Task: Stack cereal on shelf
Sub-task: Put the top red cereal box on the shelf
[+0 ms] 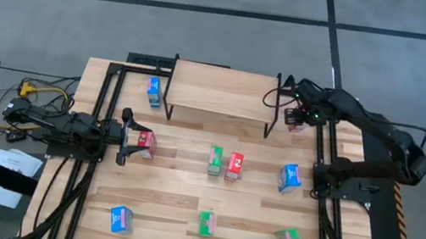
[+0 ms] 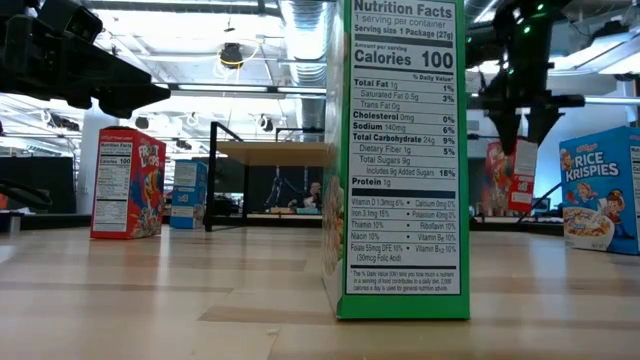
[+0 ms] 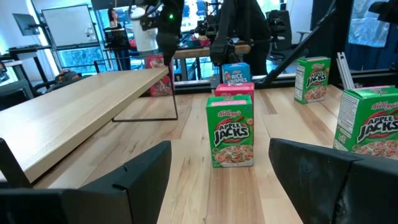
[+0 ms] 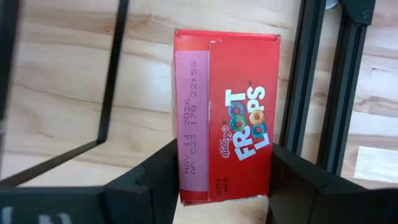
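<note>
Jaws of the right gripper (image 4: 224,180) hold a red cardboard Froot Loops box (image 4: 225,115) just beside the light wooden shelf (image 1: 221,93) (pick step, apparently). Left gripper (image 1: 126,137) waits open beside another red box (image 1: 145,143).

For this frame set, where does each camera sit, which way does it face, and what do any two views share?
High: overhead, straight down on the shelf, both arms showing.
Low: table height, facing the room; a green cereal box fills the centre.
Left wrist: looks past the left gripper, open, toward an Apple Jacks box.
Right wrist: looks down past the right gripper at a Froot Loops box between its fingers.
Shared: high and right wrist both show that Froot Loops box by the shelf's right leg.
</note>
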Robot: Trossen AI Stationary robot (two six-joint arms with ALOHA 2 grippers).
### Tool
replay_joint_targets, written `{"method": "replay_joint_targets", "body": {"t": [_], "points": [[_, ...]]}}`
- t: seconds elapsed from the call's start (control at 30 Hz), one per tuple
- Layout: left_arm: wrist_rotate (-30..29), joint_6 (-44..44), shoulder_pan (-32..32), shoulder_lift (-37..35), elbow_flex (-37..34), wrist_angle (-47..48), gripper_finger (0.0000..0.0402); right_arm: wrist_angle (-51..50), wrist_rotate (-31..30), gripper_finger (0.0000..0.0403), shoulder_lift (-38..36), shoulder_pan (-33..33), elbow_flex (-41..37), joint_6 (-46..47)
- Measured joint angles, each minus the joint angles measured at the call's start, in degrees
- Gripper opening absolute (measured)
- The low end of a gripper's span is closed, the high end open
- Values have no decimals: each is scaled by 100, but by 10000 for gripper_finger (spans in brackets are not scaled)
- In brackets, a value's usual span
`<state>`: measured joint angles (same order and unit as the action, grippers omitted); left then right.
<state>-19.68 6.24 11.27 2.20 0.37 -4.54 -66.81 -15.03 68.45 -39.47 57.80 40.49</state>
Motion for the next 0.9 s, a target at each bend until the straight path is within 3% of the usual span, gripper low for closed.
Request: {"method": "replay_joint_targets", "body": {"t": [0.4, 0.73, 0.9], "points": [[0, 0, 1, 0, 0, 1, 262, -105, 9, 221, -900, 381, 51, 256], [0, 0, 0, 0, -1, 0, 262, -220, -11, 221, -1080, 712, 961, 312], [-2, 0, 0, 1, 1, 0, 263, -221, -308, 221, -1076, 723, 1429, 250]]}}
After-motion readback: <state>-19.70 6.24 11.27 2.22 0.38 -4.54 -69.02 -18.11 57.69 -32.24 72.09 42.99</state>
